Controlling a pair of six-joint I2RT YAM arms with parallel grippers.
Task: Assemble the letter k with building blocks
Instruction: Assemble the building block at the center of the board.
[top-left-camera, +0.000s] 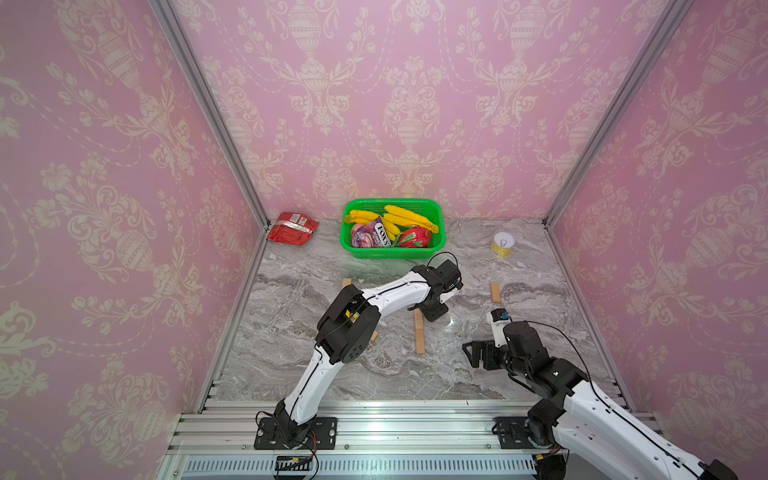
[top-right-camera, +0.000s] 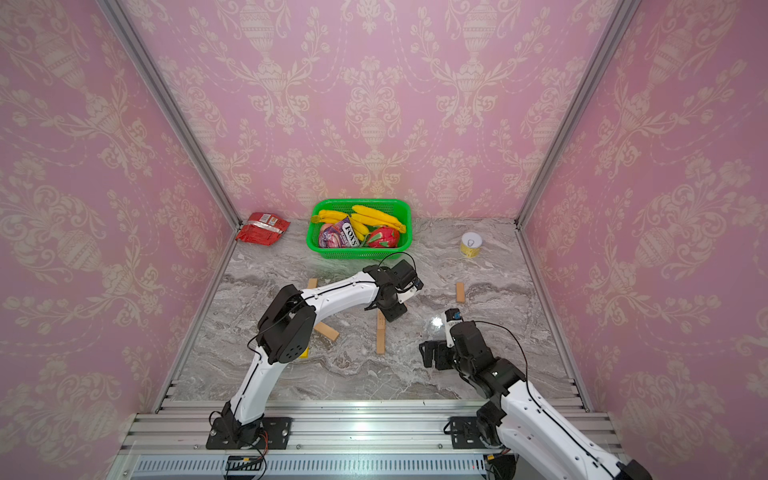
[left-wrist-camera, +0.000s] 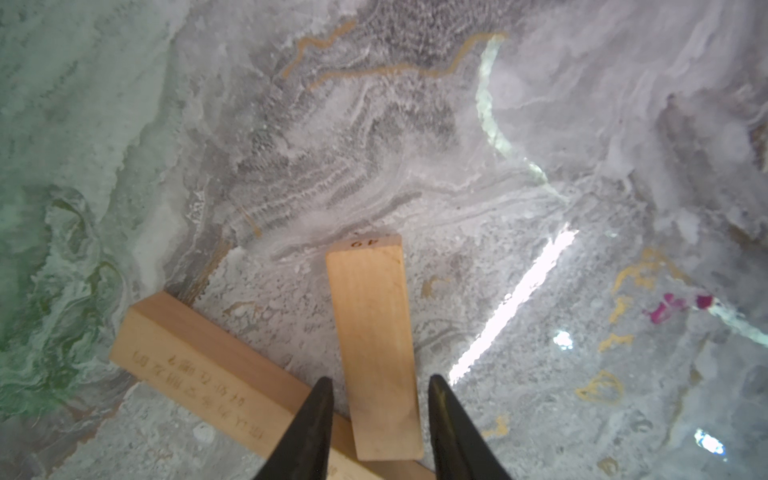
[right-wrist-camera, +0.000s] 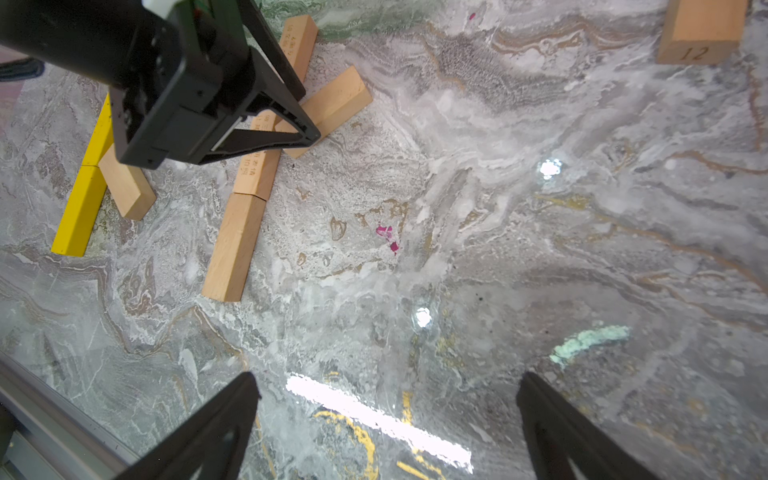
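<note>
Left claw (left-wrist-camera: 380, 377), slightly parted, loosely straddles the slanted wood block (left-wrist-camera: 370, 332); the spare block (top-left-camera: 494, 293) lies three o'clock, nearer the wide-open, empty right claw (right-wrist-camera: 387, 374).

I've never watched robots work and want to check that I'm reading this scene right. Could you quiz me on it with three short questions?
1. True or false: the right gripper is holding a block.
2. What lies between the open jaws of the left gripper? A) a plain wood block B) a yellow block C) a banana
3. Which number is printed on the end of the lone wood block lying apart from the others?

Key: 1 false, it is open and empty. 2 A. 3 12.
</note>
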